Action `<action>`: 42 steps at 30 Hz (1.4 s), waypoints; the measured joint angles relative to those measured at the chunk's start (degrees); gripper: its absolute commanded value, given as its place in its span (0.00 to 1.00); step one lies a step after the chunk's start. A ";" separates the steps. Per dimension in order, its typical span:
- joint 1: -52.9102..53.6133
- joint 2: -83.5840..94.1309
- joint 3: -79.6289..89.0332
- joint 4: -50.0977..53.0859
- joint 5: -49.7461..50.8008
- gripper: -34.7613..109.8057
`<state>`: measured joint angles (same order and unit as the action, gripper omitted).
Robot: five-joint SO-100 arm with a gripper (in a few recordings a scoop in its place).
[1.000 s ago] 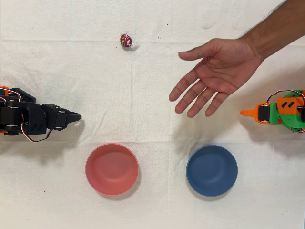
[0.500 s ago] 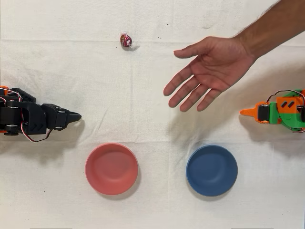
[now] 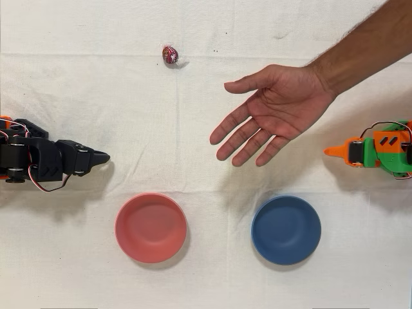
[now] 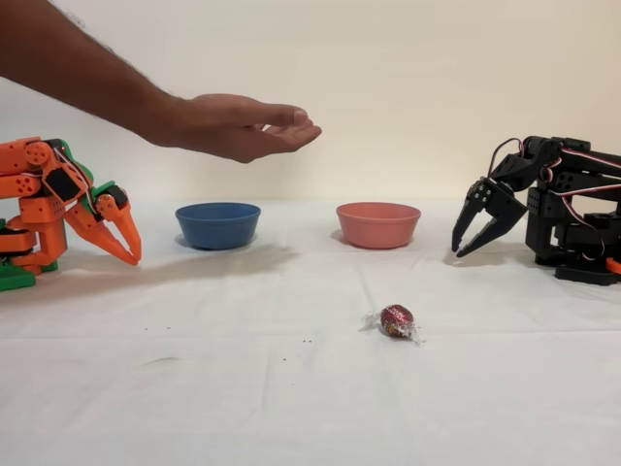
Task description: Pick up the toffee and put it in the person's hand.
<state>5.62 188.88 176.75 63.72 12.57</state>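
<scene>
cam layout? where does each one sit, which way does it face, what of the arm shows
Overhead view: above the table, looking straight down; black arm's gripper at left edge, person's hand reaching in from upper right.
Fixed view: at table height by the toffee side, facing the wall; gripper at right, hand raised at left.
Shared: toffee, pink bowl, blue bowl, idle orange arm; left-right mirrored.

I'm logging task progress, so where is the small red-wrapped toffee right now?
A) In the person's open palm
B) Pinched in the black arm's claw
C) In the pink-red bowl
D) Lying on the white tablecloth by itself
D: the small shiny red-wrapped toffee lies alone on the white tablecloth, away from the person's raised open hand, and the black arm's claw holds nothing.
</scene>
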 measured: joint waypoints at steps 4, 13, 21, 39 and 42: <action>0.00 0.00 0.00 0.00 0.09 0.24; 0.09 0.00 0.00 0.00 0.09 0.24; 0.09 0.00 0.00 0.00 0.09 0.26; -1.67 0.00 0.53 -2.99 0.62 0.30; -3.34 0.00 -0.35 -3.60 0.79 0.30</action>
<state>2.29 188.88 176.40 60.12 13.36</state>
